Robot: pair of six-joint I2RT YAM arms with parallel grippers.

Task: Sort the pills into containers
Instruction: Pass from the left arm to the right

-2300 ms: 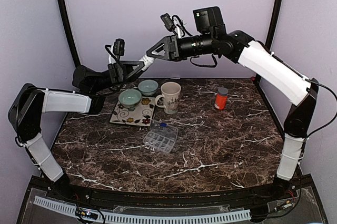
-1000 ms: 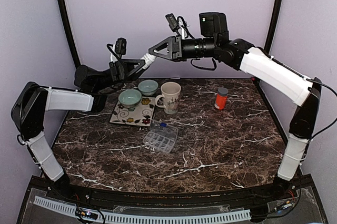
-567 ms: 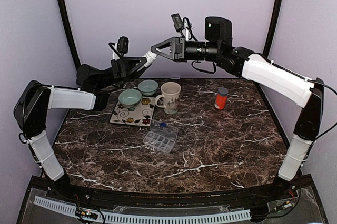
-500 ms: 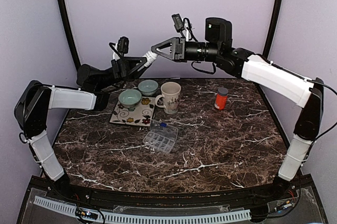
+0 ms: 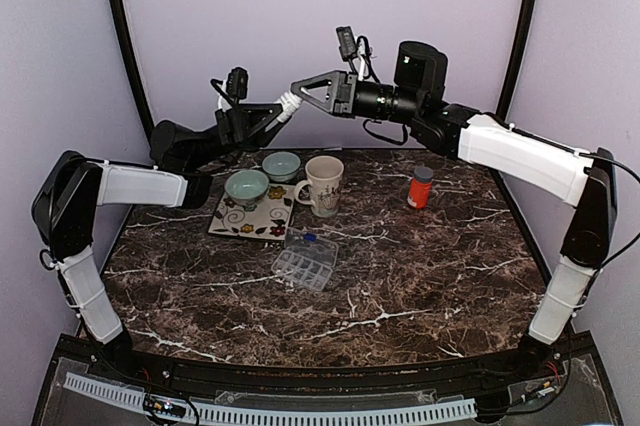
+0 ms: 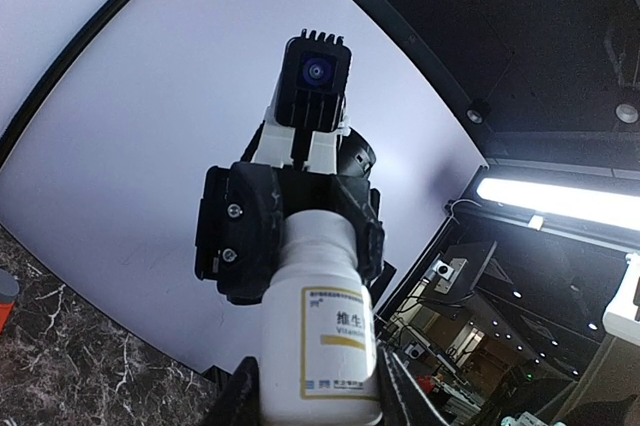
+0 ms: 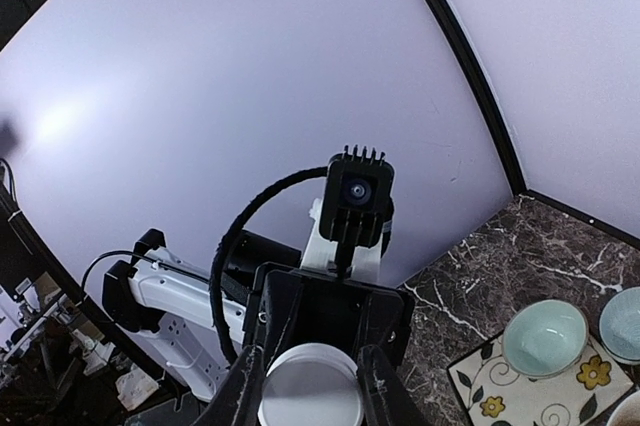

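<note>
High at upper centre above the worktop (image 5: 400,276), a light, rigid, slippery-looking white pill bottle (image 6: 325,331) is gripped round its body by the left hand (image 6: 318,393), while the right hand (image 7: 305,388) clamps its cap (image 7: 308,384), likely the best twisting hold.

We see that both arms have risen and swung a little to the right, so the white bottle (image 5: 288,103) clamped between the left gripper (image 5: 277,110) and the right gripper (image 5: 297,92) now hangs higher.

Arms (image 5: 130,186): black joints, white link covers, black cables (image 5: 385,128), wrist cameras (image 6: 318,76).
</note>
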